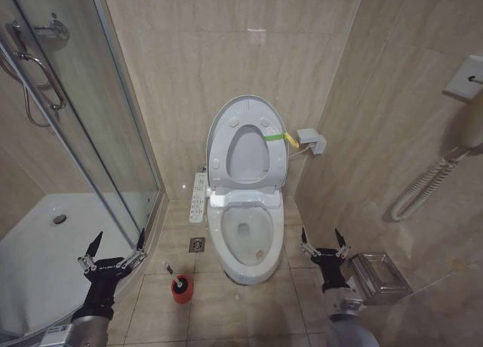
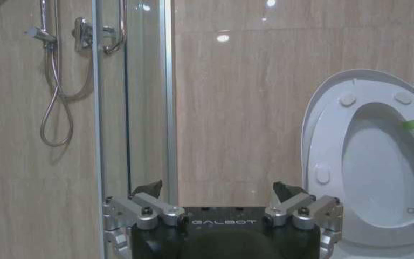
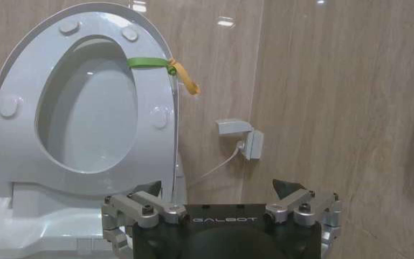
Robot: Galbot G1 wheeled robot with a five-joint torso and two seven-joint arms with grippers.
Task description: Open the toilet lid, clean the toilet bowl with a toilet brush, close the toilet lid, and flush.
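The toilet lid (image 1: 247, 155) stands raised against the back wall, with the ring seat up in front of it and a green-and-yellow tab (image 1: 281, 137) at its edge. Below it the toilet bowl (image 1: 278, 237) lies uncovered, its button panel (image 1: 198, 198) along one side. The toilet brush (image 1: 179, 285) stands in its red holder on the floor tiles, left of the bowl. My left gripper (image 1: 119, 235) (image 2: 216, 188) hangs open and empty, above and to the left of the brush. My right gripper (image 1: 320, 232) (image 3: 218, 186) is open and empty to the right of the bowl. The raised lid (image 3: 92, 118) faces the right wrist camera.
A glass shower enclosure (image 1: 90, 136) with a white tray (image 1: 45, 249) stands close on the left. A floor drain (image 1: 198, 244) sits beside the bowl. On the right wall are a metal holder (image 1: 377, 275) near my right arm, a coiled cord (image 1: 430, 181) and a wall socket (image 1: 311, 141).
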